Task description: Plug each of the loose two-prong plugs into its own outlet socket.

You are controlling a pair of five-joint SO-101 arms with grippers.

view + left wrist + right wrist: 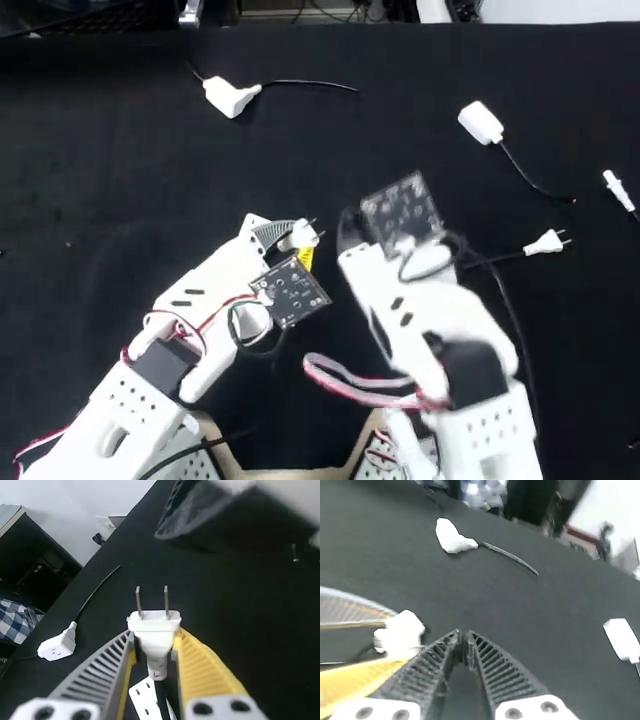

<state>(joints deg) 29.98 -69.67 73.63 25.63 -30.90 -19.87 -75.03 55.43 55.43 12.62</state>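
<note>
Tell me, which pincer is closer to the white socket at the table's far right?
Right. The right pincer is at mid-table, on the robot's side of the socket; the left pincer, holding a plug, is beside it, farther away.

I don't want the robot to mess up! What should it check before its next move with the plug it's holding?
1. Grip: ok. The left jaws are shut on the held plug.
2. Prongs: ok. Both prongs stick out free and look straight.
3. Aim: not ok. The outlet socket lies far across the table, not in front of the prongs.
4. Path: not ok. The right jaws, shut and empty, sit just ahead of the prongs.
5. Cord slack behind the held plug: cannot tell.
6. Second plug: ok, lying loose, waiting its turn.
</note>
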